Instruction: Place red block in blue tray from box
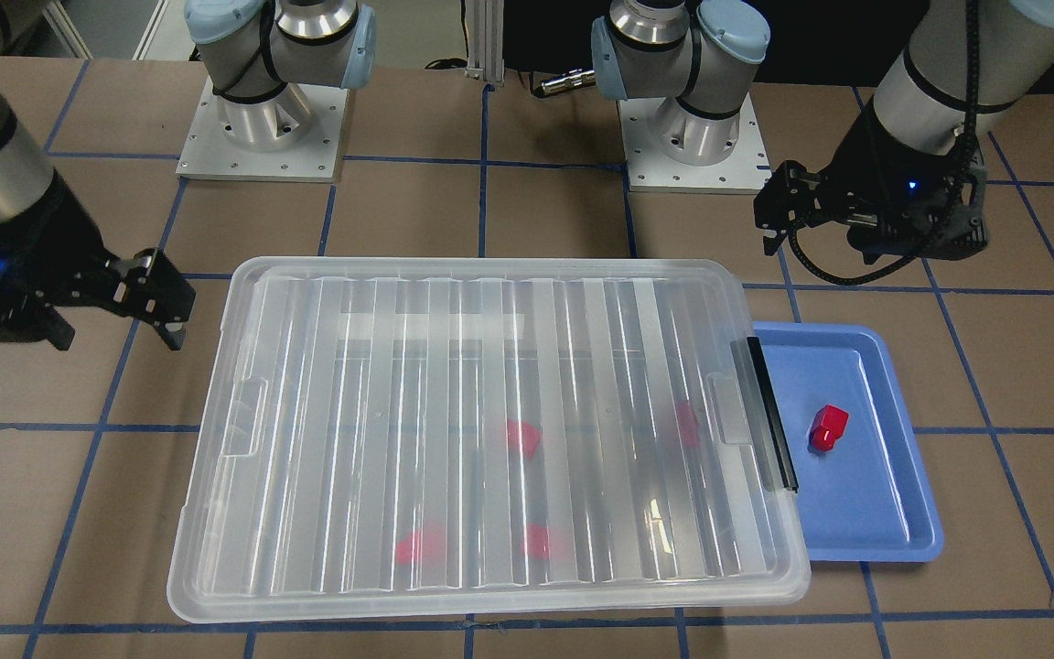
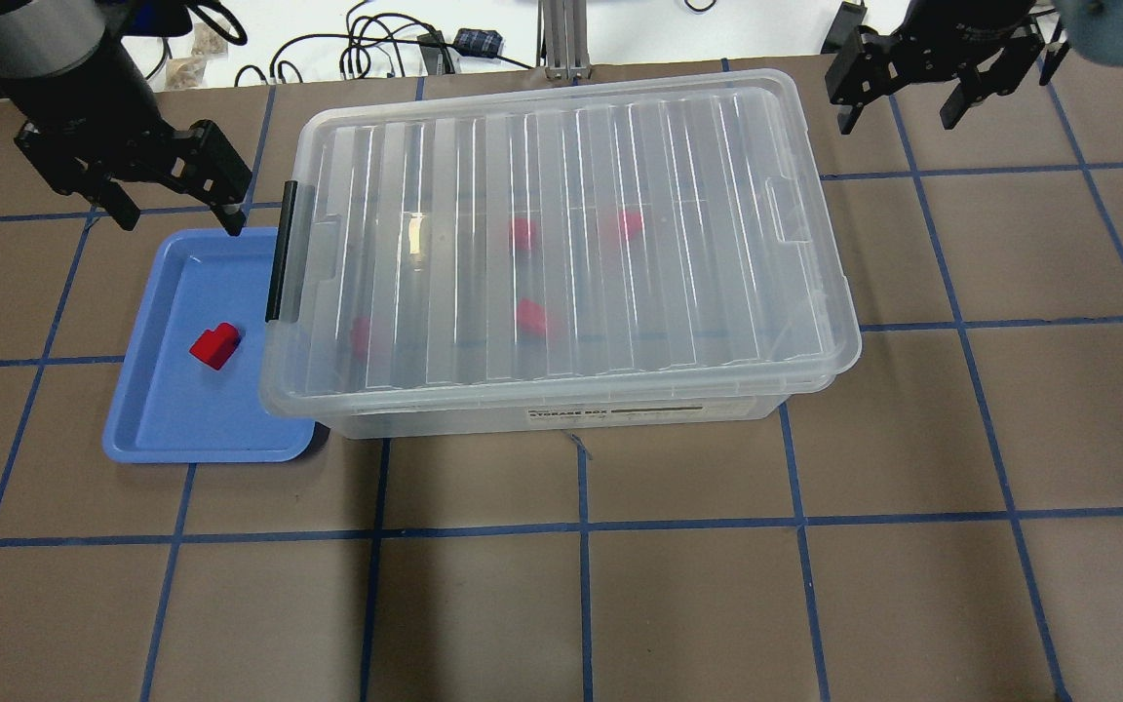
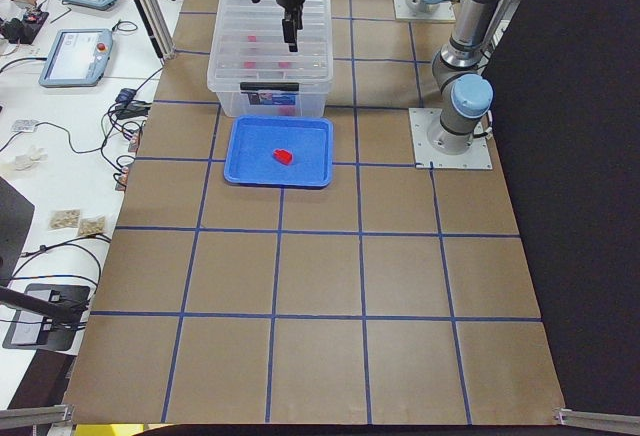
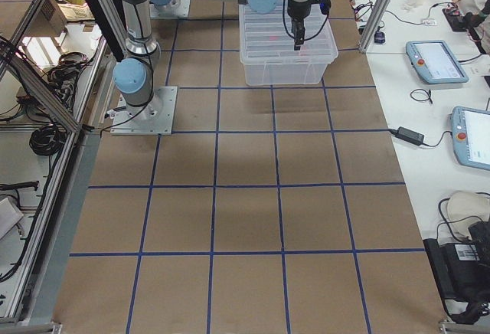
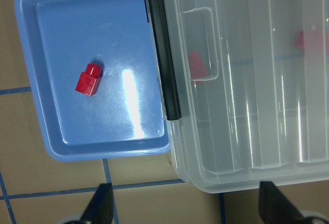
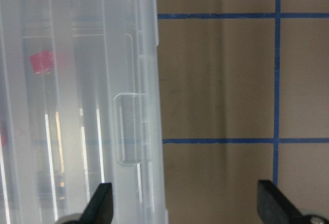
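Though spread wide, left fingers (image 5: pixel 102 206), right fingers (image 6: pixel 102 204) — both empty.

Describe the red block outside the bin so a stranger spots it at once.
Find the large clear box; the blue tray sits at its black-handled end. The red block lies alone in it, uncovered, while four others blur under the lid.

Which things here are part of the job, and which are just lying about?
Job: red block lying in blue tray; box, lid on, with four more red blocks inside; left gripper and right gripper, both open.
Lying about: cables and two tablets on the white bench.
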`<state>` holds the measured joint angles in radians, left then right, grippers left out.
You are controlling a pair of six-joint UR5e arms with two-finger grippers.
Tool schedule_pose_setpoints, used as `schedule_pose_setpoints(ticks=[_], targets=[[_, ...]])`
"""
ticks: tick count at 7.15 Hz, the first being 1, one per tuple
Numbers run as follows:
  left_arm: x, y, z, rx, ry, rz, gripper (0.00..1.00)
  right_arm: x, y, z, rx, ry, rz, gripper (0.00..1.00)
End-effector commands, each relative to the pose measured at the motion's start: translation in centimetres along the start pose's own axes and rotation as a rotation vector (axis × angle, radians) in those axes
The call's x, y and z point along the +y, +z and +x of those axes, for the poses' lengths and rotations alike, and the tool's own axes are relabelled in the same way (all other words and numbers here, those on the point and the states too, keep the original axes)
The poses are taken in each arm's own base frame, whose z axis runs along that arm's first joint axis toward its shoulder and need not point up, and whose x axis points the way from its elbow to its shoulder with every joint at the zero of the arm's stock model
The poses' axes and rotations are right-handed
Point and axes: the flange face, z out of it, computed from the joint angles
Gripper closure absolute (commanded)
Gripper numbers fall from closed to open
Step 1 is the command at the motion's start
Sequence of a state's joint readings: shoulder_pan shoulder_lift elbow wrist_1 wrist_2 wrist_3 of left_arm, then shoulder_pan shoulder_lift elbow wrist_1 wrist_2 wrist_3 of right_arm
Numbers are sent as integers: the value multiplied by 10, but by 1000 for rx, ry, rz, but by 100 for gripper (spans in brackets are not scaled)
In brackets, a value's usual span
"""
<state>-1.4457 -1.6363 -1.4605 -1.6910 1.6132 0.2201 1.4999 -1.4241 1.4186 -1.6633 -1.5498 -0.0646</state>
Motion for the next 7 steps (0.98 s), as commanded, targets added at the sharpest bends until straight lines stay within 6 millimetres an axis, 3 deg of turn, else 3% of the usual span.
schedule_pose_setpoints(ticks=[1, 3, 4, 7], targets=[[-8, 8, 3, 12, -79, -7, 0, 41, -32, -58, 6, 25, 17, 0], [-8, 9, 7, 14, -119, -9, 0, 83, -27, -61, 14, 19, -8, 0], [-3, 1, 8, 13, -126, 6, 0, 86, -22, -61, 12, 19, -16, 0], [-3, 2, 8, 13, -126, 4, 0, 85, -22, -61, 10, 17, -10, 0]])
